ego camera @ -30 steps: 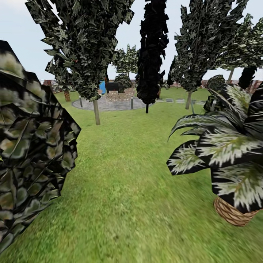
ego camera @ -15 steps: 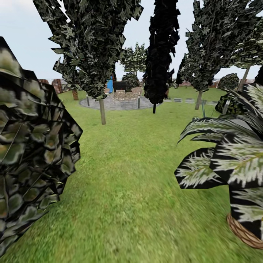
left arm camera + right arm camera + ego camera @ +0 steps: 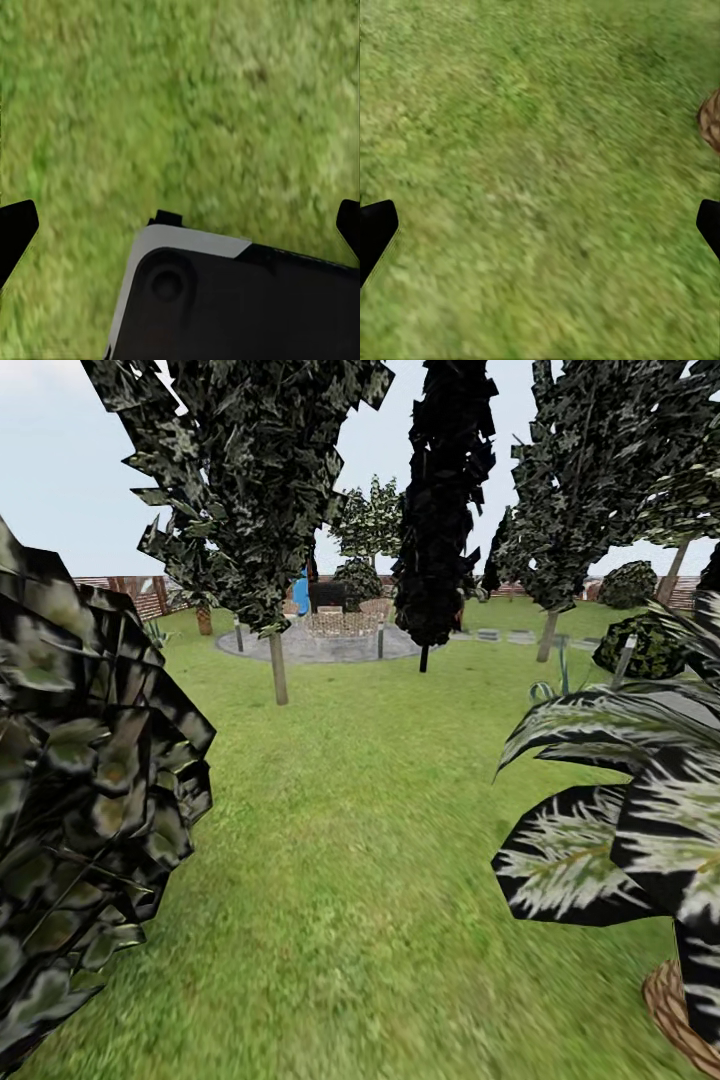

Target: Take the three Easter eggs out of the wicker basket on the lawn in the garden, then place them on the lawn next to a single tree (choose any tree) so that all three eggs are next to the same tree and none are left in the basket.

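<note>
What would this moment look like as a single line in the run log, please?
phase: driving over lawn | left gripper: open, empty | right gripper: open, empty | ahead: paved patio, tree | eggs: not seen

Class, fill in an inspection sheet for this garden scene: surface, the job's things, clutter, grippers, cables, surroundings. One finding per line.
Surface: lawn, green grass with yellowish patches, open ahead.
Job's things: tree with pale trunk stands ahead left; eggs and egg basket nothing seen.
Clutter: leafy bush close at left; potted plant in a woven pot close at right.
Grippers: left gripper and right gripper both open over grass, holding nothing.
Cables: nothing seen.
Surroundings: grey paved patio in the distance, dark conifer, wooden fence at the edge.
</note>
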`<state>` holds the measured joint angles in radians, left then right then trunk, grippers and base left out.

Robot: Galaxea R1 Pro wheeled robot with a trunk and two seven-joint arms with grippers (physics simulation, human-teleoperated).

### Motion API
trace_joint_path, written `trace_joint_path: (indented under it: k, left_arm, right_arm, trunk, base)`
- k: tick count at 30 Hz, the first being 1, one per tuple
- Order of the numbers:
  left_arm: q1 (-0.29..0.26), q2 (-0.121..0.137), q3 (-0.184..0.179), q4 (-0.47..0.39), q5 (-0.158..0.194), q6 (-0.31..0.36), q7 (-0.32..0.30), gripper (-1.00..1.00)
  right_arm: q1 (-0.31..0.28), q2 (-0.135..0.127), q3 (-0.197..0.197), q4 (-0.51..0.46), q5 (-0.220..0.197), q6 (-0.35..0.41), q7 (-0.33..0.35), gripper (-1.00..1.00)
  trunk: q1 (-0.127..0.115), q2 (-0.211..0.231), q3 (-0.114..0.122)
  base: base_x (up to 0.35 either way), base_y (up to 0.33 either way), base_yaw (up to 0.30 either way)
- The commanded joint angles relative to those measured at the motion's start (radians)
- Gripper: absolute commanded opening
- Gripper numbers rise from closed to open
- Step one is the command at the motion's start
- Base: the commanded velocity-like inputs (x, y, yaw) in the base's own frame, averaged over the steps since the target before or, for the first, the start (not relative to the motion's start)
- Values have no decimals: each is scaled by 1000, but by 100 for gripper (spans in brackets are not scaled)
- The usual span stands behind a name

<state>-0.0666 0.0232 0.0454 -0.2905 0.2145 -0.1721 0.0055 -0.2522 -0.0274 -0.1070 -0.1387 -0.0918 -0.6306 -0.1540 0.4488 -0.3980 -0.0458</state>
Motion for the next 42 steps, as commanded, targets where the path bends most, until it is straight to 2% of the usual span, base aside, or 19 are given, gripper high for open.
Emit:
trace_joint_path:
  k: [1,11,33,42]
  left_arm:
    - [-1,0,1,1,3,-8,1,100]
    - [-1,0,1,1,3,-17,1,100]
    - [-1,0,0,2,3,-19,0,100]
    - [-1,0,0,2,3,-20,0,100]
  right_arm:
    - [-1,0,1,1,-9,-4,4,100]
    - [-1,1,2,2,-8,-4,4,100]
    - [-1,3,1,1,-8,-4,4,100]
    - [-1,4,1,1,-9,-4,2,100]
  trunk:
    - [1,-2,-2]
    - [1,-2,-2]
    - [1,-2,-2]
    - [1,-2,-2]
  base:
    - [334,131,0]
    - [328,148,0]
    - [334,26,0]
    - [335,81,204]
